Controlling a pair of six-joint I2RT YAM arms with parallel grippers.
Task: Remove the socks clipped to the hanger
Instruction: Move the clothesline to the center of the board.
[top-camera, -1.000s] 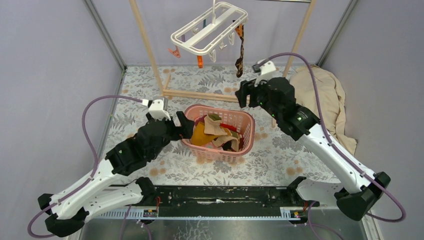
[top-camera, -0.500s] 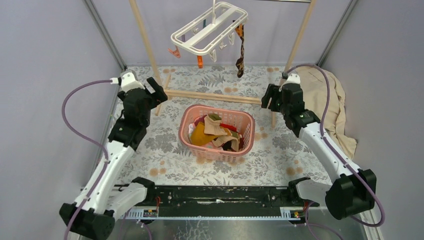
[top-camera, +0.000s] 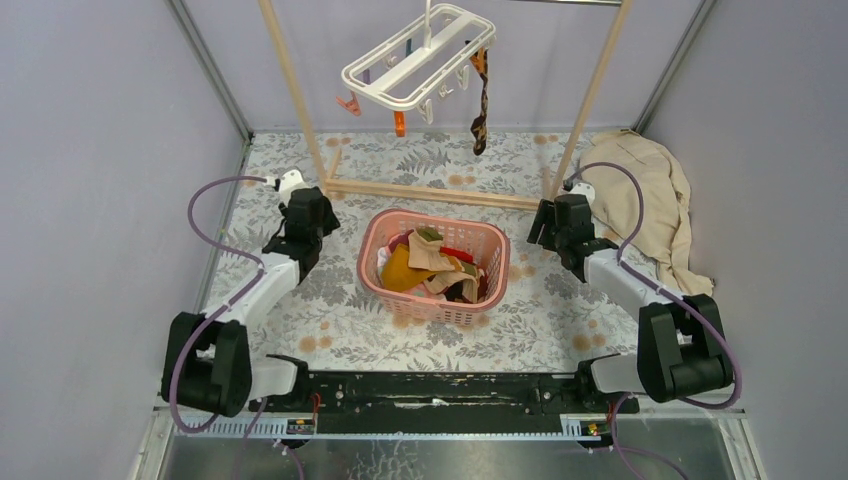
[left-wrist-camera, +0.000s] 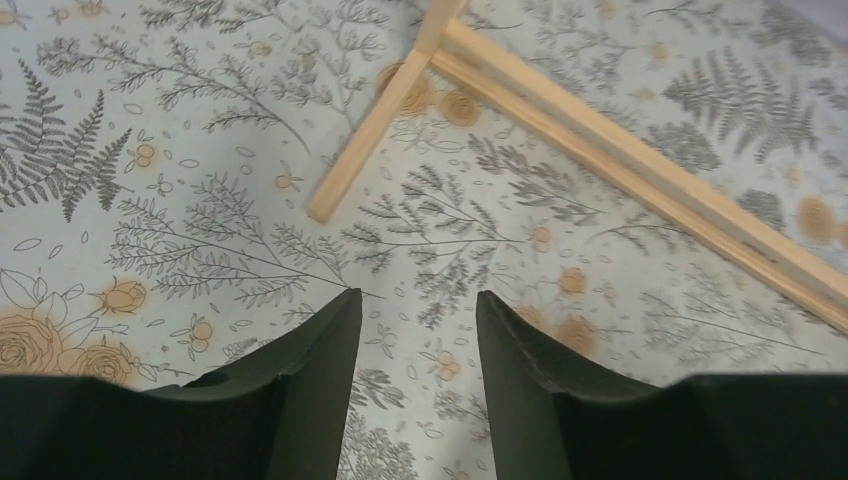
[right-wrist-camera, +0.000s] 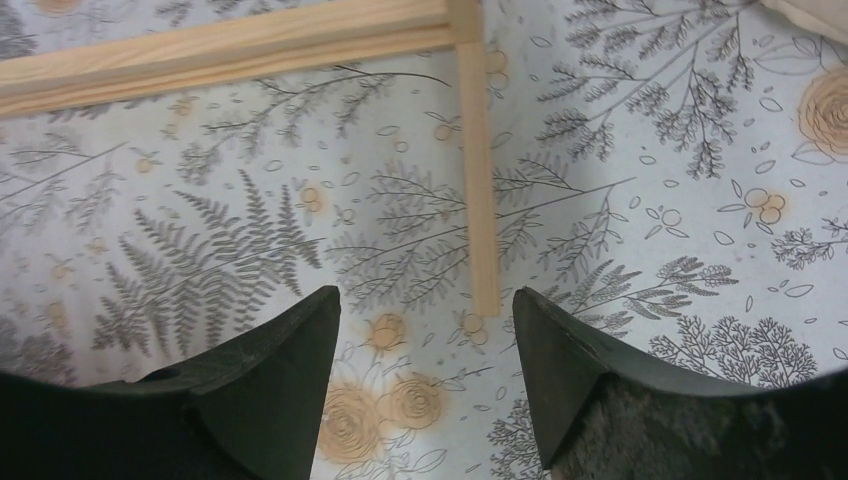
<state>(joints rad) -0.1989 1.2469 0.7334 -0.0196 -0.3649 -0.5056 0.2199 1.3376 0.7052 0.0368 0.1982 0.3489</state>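
The left arm (top-camera: 262, 285) and right arm (top-camera: 618, 278) have drawn back from the pink basket (top-camera: 497, 262) and folded low over the desk (top-camera: 560, 310). The left jaws and right jaws stand parted and empty (the left pair narrower). One brown argyle sock (top-camera: 481, 100) hangs clipped to the white hanger (top-camera: 415, 60) overhead, so the job looks unfinished.

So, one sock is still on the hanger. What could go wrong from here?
1. The brown sock is clipped to the hanger while the left tool and right tool sit low, open and empty; the job may stop unfinished.
2. The wooden rack has base bars just ahead of both tools; a rising arm could knock it.
3. A hard pull might swing the hanger rather than release the sock.
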